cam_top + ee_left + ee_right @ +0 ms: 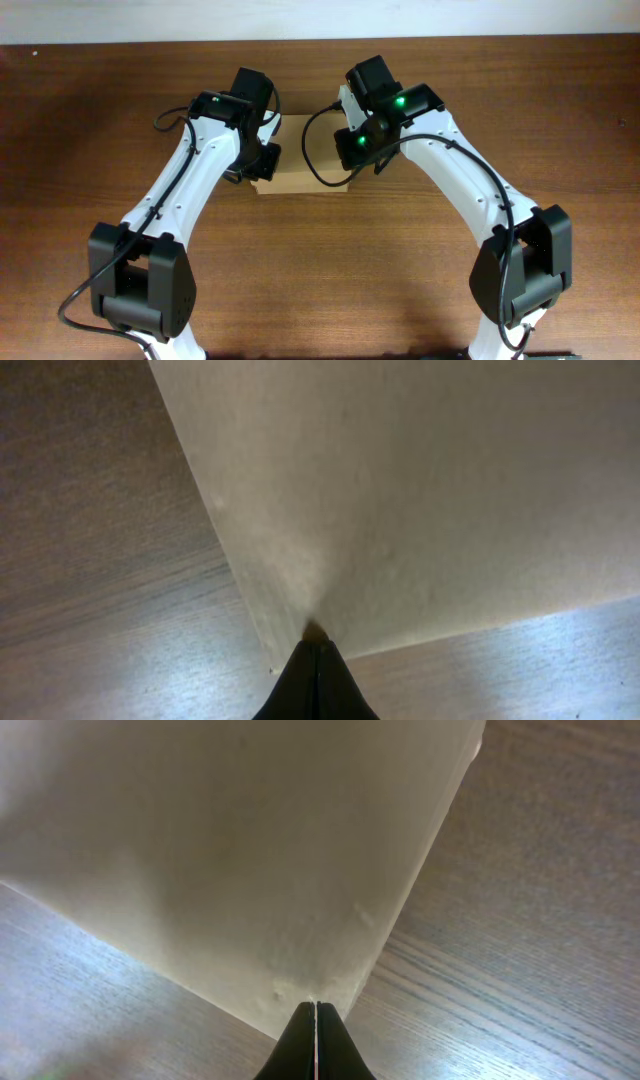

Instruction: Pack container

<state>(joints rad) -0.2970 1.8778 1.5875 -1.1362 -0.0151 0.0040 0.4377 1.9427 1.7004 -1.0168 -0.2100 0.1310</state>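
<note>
The container (296,162) sat on the worktop (330,280) toward its far side, flap apparently down. Left gripper (318,650) and right gripper (315,1010) had jaws together, tips on the cardboard (near opposite corners). Even downward pressure from the 2 should seat the flap without sliding the box

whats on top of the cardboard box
Only the shut left gripper and right gripper, tips touching the container. Its inside is covered, so contents can't be seen.
</note>
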